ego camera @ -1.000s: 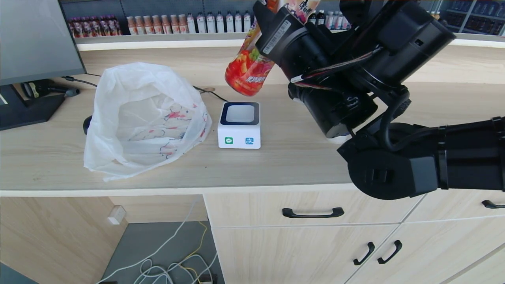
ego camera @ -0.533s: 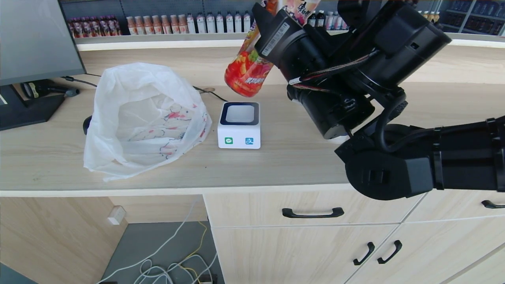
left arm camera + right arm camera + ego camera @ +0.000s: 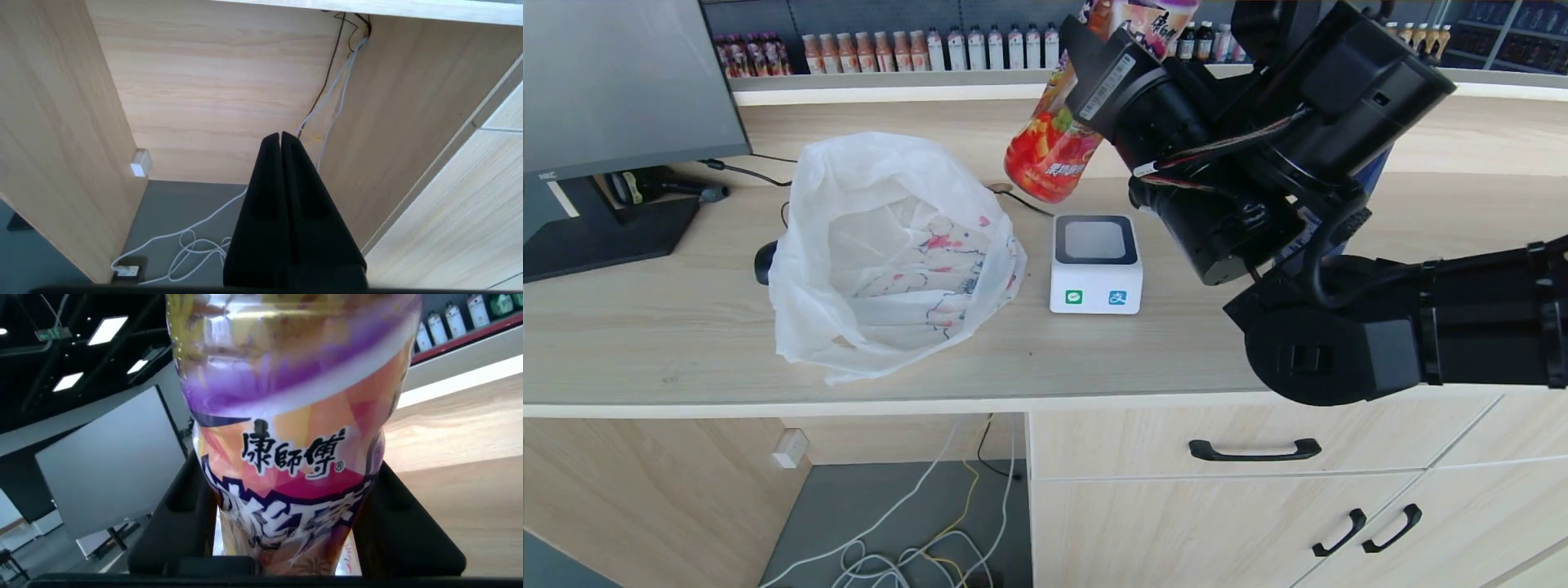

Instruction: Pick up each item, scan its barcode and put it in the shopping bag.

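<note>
Gripping bottle (image 3: 1054, 155) in right pincer (image 3: 288, 527), near scanner (image 3: 1095, 263); shopping bag (image 3: 890, 163) open

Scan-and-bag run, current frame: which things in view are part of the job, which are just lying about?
Job: colourful plastic drink bottle held in the right gripper; white box scanner with dark window; white plastic shopping bag.
Lying about: grey monitor; black mouse behind the bag; bottles on the back shelf; loose cables under the counter.
</note>
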Motion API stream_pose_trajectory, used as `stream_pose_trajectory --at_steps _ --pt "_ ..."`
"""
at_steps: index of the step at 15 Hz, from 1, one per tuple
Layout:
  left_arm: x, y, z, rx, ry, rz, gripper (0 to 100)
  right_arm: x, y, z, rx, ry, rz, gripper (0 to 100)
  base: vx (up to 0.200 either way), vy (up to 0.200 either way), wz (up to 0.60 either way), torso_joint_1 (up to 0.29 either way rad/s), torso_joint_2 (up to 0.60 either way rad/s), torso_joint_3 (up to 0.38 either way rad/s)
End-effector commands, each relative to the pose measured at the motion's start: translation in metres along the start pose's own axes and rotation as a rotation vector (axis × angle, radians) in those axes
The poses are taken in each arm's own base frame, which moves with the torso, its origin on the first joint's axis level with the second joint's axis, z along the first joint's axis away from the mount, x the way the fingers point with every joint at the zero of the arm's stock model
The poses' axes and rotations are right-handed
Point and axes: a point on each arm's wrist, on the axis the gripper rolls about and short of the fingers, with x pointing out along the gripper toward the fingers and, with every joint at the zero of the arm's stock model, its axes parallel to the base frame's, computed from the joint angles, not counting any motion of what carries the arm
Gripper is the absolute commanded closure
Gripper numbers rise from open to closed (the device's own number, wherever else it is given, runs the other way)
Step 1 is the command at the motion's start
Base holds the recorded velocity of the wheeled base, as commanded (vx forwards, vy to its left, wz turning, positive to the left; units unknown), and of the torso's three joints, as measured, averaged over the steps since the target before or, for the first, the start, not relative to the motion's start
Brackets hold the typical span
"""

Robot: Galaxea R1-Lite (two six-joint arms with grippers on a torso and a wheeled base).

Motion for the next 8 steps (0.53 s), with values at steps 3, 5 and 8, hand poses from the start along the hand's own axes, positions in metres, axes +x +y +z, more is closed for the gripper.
stream_pose_trajectory --at_steps 3,5,8 --pt "0.000 0.000 0.000 0.004 0.000 0.000 100 -0.008 -0.004 0.016 0.083 -0.004 -0.009 100 0.000 0.000 0.00 0.000 0.00 0.000" --pt "0.000 0.000 0.000 0.004 0.000 0.000 100 -0.009 -0.020 0.021 0.142 -0.004 -0.037 100 0.000 0.000 0.00 0.000 0.00 0.000" --pt "0.000 0.000 0.000 0.004 0.000 0.000 100 -0.010 -0.048 0.022 0.358 -0.026 -0.119 100 0.000 0.000 0.00 0.000 0.00 0.000"
